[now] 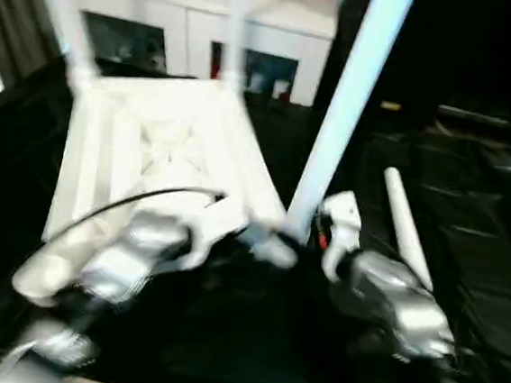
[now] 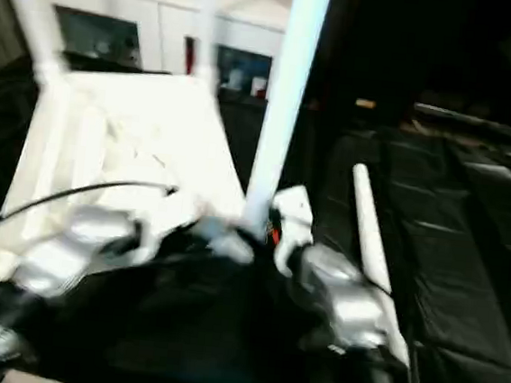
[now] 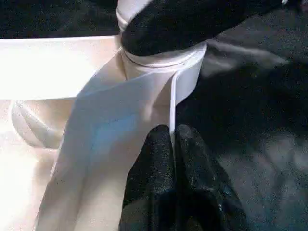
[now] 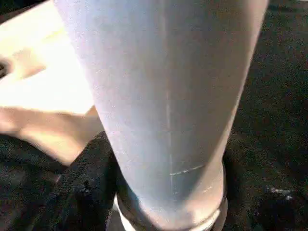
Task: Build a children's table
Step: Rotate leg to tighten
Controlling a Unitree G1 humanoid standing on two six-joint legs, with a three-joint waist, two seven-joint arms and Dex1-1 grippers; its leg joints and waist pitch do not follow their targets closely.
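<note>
- Left gripper point(image 3: 173, 139), in the left wrist view, has its two black fingers pressed together on the thin raised rim of the white tabletop point(image 3: 53, 67), just below a round corner socket point(image 3: 163, 62); a black finger point(image 3: 192, 21) of the other gripper lies across the leg base seated in that socket.
- Right gripper point(image 4: 163, 211), in the right wrist view, has its fingers spread around the foot of the upright leg point(image 4: 163, 82); one dark finger point(image 4: 86, 187) lies against the leg's side, and the tabletop point(image 4: 43, 91) sits just beyond it.
- Head views: both grippers meet at the tabletop's point(image 1: 161, 137) near corner, where the upright leg point(image 1: 345, 110) rises between them. Two more legs point(image 1: 59, 19) stand at the far corners. A fourth leg point(image 1: 406, 226) lies loose on the black cloth point(image 1: 478, 231) just outside the right gripper. A white cabinet point(image 1: 198, 32) stands beyond the tabletop.
</note>
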